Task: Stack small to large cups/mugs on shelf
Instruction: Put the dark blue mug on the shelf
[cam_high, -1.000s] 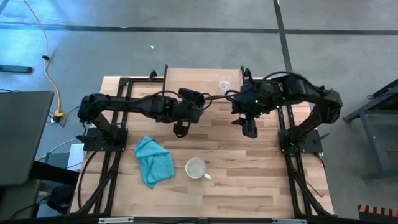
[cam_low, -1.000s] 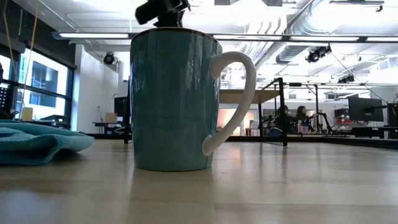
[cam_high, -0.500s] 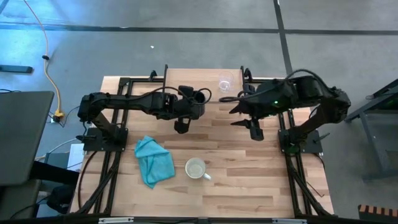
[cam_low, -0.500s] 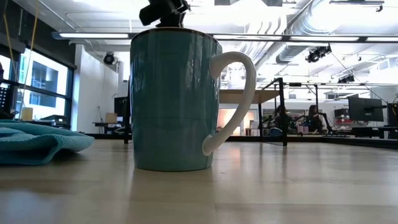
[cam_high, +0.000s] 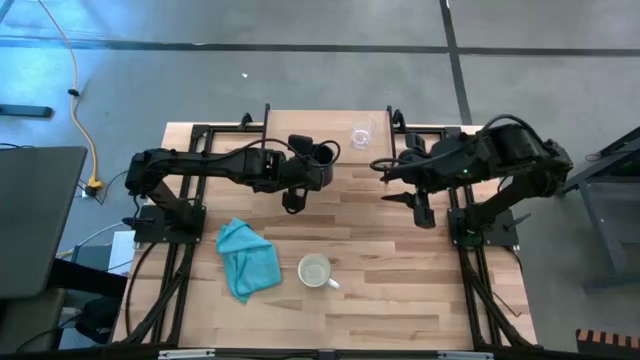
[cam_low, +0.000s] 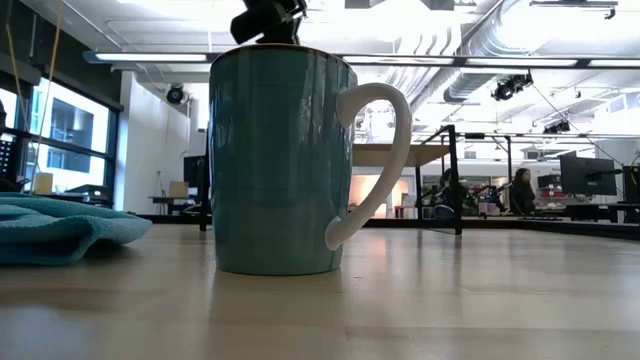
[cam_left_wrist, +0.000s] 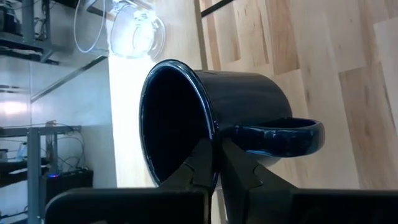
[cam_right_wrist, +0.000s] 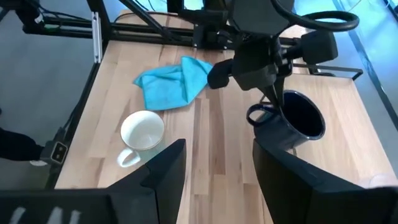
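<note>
My left gripper (cam_high: 318, 160) is shut on the black mug (cam_high: 322, 154) just in front of the shelf (cam_high: 300, 128), a light board at the table's far edge. The clear glass cup (cam_high: 362, 134) stands on the shelf, to the right of the mug; it also shows in the left wrist view (cam_left_wrist: 134, 28). The white mug (cam_high: 316, 270), teal outside, stands upright on the table near the front. My right gripper (cam_high: 393, 182) is open and empty, right of the black mug. My left gripper pinches the black mug's rim (cam_left_wrist: 210, 134) right beside the handle (cam_left_wrist: 280, 134), one finger inside the mug and one outside. The fingers (cam_right_wrist: 273, 93) come from above, pointing down. The mug hangs tilted below them, over the tabletop.
A crumpled teal cloth (cam_high: 247, 258) lies on the table left of the white mug. Dark metal frames run along both sides of the table (cam_high: 400, 300). In the low view the white mug (cam_low: 280, 160) fills the foreground and hides the black mug.
My right gripper has drawn back toward the table's right edge, away from the black mug. My left gripper has carried the black mug a little toward the table's far edge, nearer the glass cup, still shut on its rim.
</note>
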